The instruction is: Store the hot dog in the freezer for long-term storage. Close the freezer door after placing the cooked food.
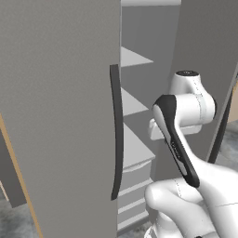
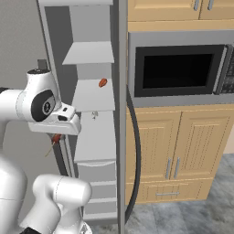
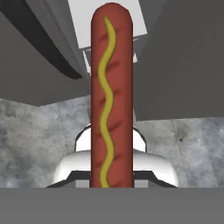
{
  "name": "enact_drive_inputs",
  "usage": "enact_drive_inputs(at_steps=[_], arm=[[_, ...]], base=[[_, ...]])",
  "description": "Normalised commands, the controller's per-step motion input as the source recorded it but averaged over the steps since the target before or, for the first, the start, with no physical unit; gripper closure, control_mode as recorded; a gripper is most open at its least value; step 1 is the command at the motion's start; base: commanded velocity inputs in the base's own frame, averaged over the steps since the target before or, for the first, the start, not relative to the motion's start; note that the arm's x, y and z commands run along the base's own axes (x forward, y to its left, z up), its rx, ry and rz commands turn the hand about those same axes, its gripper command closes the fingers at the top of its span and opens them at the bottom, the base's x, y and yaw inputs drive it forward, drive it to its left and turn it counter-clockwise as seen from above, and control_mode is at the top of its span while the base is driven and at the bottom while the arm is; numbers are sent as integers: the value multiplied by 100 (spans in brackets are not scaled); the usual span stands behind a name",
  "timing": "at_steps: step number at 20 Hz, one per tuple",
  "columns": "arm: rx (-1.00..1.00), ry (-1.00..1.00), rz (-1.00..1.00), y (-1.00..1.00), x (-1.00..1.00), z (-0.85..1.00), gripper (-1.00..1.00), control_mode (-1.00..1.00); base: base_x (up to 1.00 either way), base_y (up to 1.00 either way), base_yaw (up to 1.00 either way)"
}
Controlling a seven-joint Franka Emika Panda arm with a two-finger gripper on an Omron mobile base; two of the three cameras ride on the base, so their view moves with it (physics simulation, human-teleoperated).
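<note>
Hot dog (image 3: 111, 96) is seen in the hand view, standing lengthwise up the middle of the frame from the bottom edge, a wavy line of mustard along its red-brown length. Its lower end sits between the claw's (image 3: 111, 183) fingertips, and the claw is closed on it — the jaws are pressed to either side of the sausage. Beyond its far end, pale shelving of the freezer (image 3: 111, 22) is visible, with grey mottled floor (image 3: 39, 131) below.

From the right base view, the freezer (image 2: 93, 96) is found open: pale grey-white shelves above, drawers beneath. A small red-brown item (image 2: 103, 82) is noted on one upper shelf; what it is cannot be told. The claw (image 2: 55, 139) is largely hidden below the white wrist, at the left edge of the compartment and outside the shelves; a red sliver, taken to be the hot dog (image 2: 56, 138), shows there. A black-fronted microwave (image 2: 178, 68) is set in wooden cabinets (image 2: 183, 151) to the right.

From the left base view, the freezer door (image 1: 60, 116) stands swung open, the closed neighbouring door's long dark vertical handle (image 1: 116, 132) facing the camera — the shelves (image 1: 132, 104) are exposed beside it, with the white arm in front.
</note>
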Motion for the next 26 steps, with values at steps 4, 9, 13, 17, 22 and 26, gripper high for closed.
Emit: enact_drive_inputs(at_steps=[4, 9, 13, 17, 22, 26], arm=[[7, -6, 2, -12, 41, 0, 100, -100], [10, -9, 0, -22, 33, -8, 100, -100], [0, -11, 0, -2, 30, -15, 100, -100], [0, -18, 0, 0, 31, -20, 100, -100], [0, -13, 0, 1, 37, -4, 100, -100], [0, -1, 0, 5, 45, 0, 100, -100]], base=[[0, 0, 0], [0, 0, 0], [0, 0, 0], [0, 0, 0], [0, 0, 0], [0, 0, 0]])
